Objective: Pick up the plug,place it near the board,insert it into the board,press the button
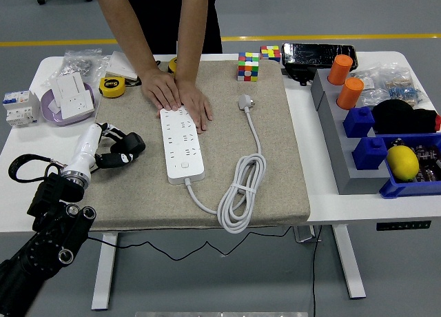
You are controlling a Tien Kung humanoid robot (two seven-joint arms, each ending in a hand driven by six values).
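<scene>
So at the left edge the robot's left hand [116, 146], black fingers on a white forearm, sits low over the beige fabric mat [282, 158], near its left border. The fingers look curled around a small black object. The right hand isn't in the shot at all, so the left one is the only candidate for the pick.

Moving right, the long white power strip [182, 145] lies with its long axis running away from the robot, tilted a little. A person at the far side has both hands [178, 96] pressed flat on its far end, pinning it down.

The small white plug [247, 102] is further right again, on the mat past the strip and toward the far side. From the left hand it's up and to the right, with the whole strip in between, but the one to pick up is the black plug already between the left fingers. The white plug lies flat; which way its prongs face is too small to tell. Its white cord [241, 193] trails back toward the near edge, loops into a bundle, then curves left into the strip's near end.

Nothing's picked up yet, basically step one.
</scene>
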